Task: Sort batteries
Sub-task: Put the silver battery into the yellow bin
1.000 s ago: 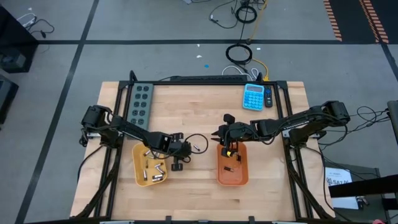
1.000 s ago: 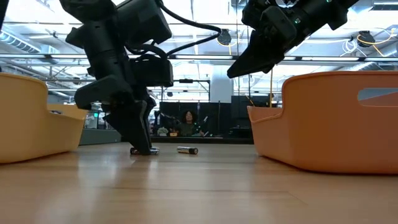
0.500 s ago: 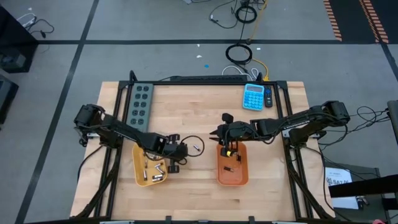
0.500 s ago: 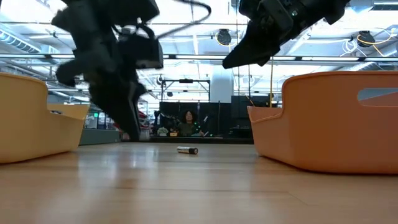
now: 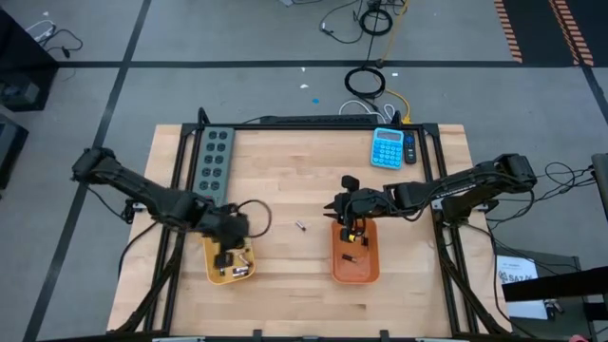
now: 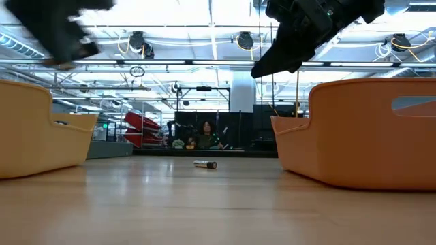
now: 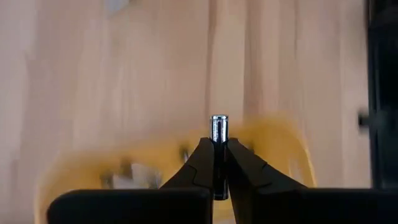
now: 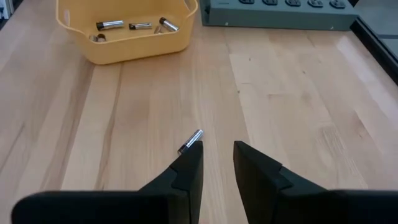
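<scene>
My left gripper (image 7: 219,163) is shut on a small silvery battery (image 7: 219,127) above the yellow tray (image 5: 208,266), which holds several batteries (image 8: 109,25). My right gripper (image 8: 217,155) is open and hovers over the table by the far end of the orange tray (image 5: 334,271). It touches nothing. One loose battery (image 8: 190,141) lies on its side on the wood between the trays, just ahead of the right fingers. It also shows as the battery (image 5: 298,226) in the high view and the battery (image 6: 205,164) in the low view. The orange tray holds a few small items. My left gripper pinches the battery between its two fingertips (image 7: 205,158), lengthwise along the fingers. The battery's capped end (image 7: 219,119) sticks out past the tips. It is lifted clear, over the yellow tray; the rest of the cell is hidden between the fingers.
A grey power strip (image 5: 215,157) lies along the far-left of the table and a blue calculator (image 5: 388,147) at the far right. The yellow tray (image 6: 34,129) and orange tray (image 6: 368,133) flank a bare strip of wood. People show far off in the room behind.
My left gripper, shut on a battery at the table between the trays, has lifted it clear and swung toward the table's left and near edge, over the yellow tray. One battery stays on the wood. My right gripper has barely moved.
</scene>
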